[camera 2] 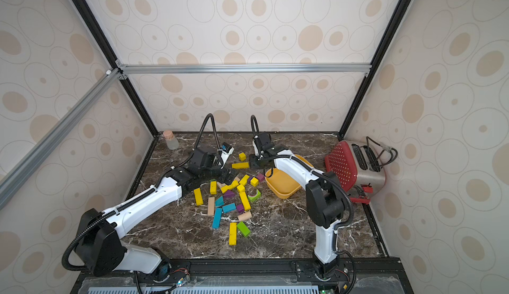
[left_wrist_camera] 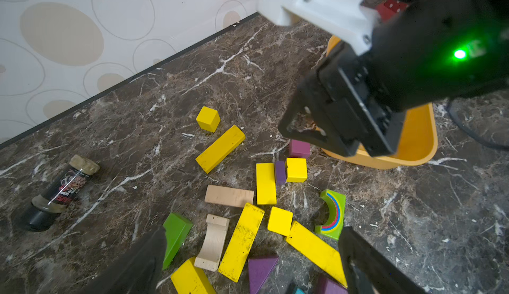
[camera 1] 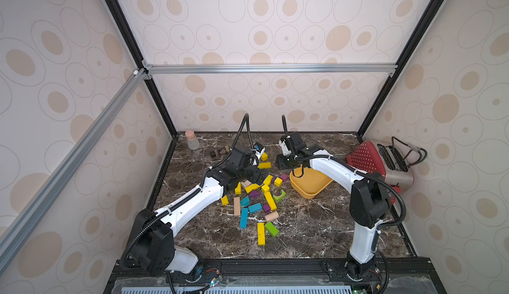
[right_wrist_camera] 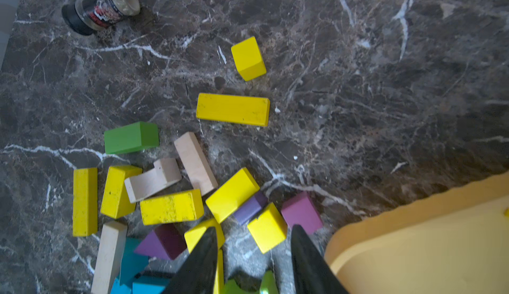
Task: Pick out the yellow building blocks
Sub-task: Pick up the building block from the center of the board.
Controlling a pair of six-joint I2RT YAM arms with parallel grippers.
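Note:
The yellow building blocks lie scattered on the dark marble table. A cube (camera 1: 264, 156) and a bar (camera 1: 264, 165) sit apart at the far side. Several more are mixed into the pile (camera 1: 265, 188), and a long bar (camera 1: 261, 233) lies nearest the front. My left gripper (left_wrist_camera: 253, 232) hangs wide open over the pile, with a scuffed yellow bar (left_wrist_camera: 242, 241) below between its fingers. My right gripper (right_wrist_camera: 253, 230) is open just above a yellow cube (right_wrist_camera: 267, 228), next to the orange-yellow bowl (right_wrist_camera: 385, 223). Neither holds anything.
Teal, purple, green and plain wooden blocks (camera 1: 248, 208) are mixed into the pile. A red toaster (camera 1: 369, 160) stands at the right wall. A corked bottle (camera 1: 192, 140) stands at the back left, and a small dark jar (left_wrist_camera: 59, 193) lies on its side near it.

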